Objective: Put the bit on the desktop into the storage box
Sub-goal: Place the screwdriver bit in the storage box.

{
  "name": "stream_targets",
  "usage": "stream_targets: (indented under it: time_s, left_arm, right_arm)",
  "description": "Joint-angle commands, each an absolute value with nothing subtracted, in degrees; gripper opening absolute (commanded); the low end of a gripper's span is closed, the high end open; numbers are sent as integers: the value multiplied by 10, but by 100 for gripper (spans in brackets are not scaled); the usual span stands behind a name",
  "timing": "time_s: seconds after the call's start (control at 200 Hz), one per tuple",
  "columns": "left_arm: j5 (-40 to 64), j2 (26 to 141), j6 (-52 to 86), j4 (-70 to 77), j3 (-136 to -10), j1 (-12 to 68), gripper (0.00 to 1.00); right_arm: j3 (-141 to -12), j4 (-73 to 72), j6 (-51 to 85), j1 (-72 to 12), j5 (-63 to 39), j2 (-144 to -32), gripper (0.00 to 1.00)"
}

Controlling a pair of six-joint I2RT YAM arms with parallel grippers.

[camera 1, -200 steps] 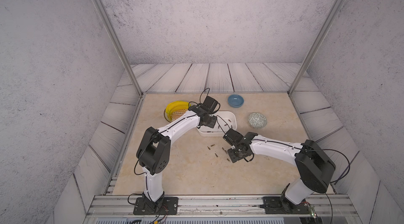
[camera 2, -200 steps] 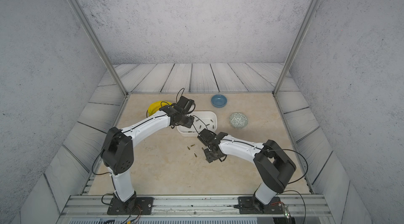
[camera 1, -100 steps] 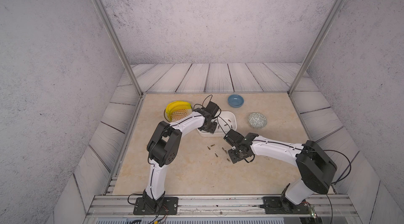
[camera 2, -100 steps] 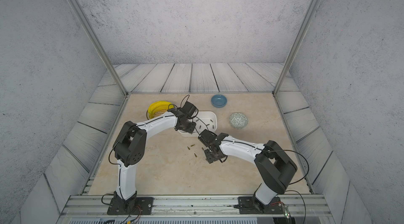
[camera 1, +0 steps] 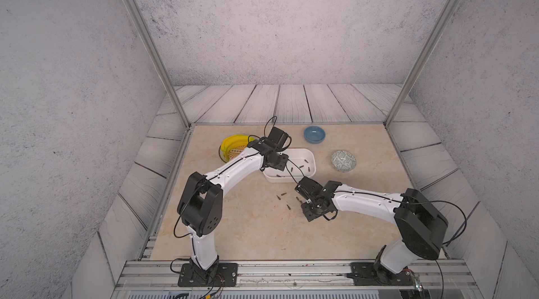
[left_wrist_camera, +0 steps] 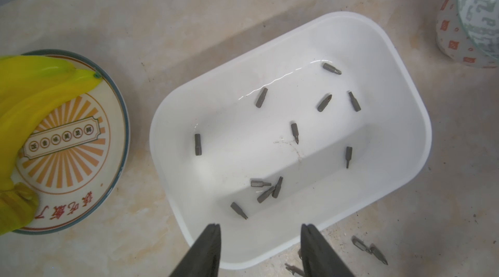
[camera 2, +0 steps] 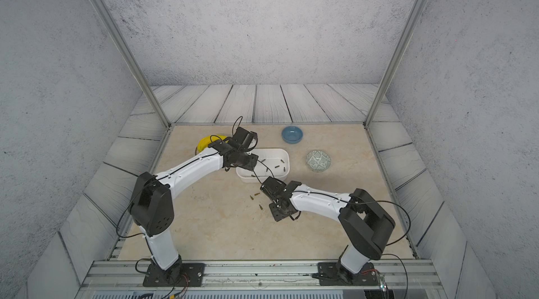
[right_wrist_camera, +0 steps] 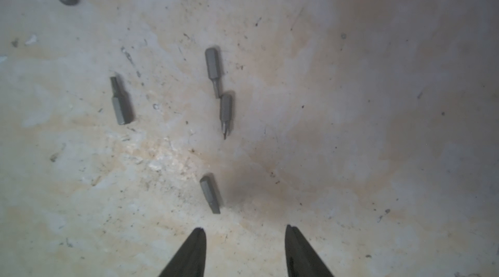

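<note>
The white storage box [camera 1: 309, 153] [left_wrist_camera: 391, 100] sits on the beige desktop [camera 1: 248, 224] and holds several grey bits [left_wrist_camera: 260, 97]. My left gripper [left_wrist_camera: 261, 225] [camera 1: 278, 163] hangs over the box's near end wall, open and empty. More bits [camera 1: 281, 195] lie loose on the desktop in front of the box. My right gripper [right_wrist_camera: 245, 228] [camera 1: 303, 197] is low over them, open and empty. The closest bit [right_wrist_camera: 210, 194] lies just ahead of its left fingertip, and two bits lying end to end [right_wrist_camera: 225, 112] are farther on.
A patterned dish [left_wrist_camera: 67, 154] with a yellow item [camera 1: 232, 147] stands left of the box. A blue bowl [camera 1: 314, 134] is behind it and a grey-green patterned bowl [camera 1: 343, 160] to its right. Metal posts and grey plank panels border the desktop.
My left arm's elbow swung inward and back out while its gripper stayed over the storage box with its jaws parting. The right gripper has hardly moved over the loose bits.
</note>
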State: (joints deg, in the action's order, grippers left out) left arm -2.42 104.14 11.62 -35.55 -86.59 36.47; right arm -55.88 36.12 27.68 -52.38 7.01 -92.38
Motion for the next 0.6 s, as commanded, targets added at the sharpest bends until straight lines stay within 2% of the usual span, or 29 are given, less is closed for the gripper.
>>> stream_targets:
  time_s: [0.0, 0.596]
  left_arm:
    - [-35, 1022, 120, -369, -837, 362, 54]
    - [-29, 883, 148, -359, -669, 362, 54]
  right_arm:
    - [-573, 357, 288, -537, 66, -943, 51]
    - [-604, 353, 277, -545, 77, -999, 43]
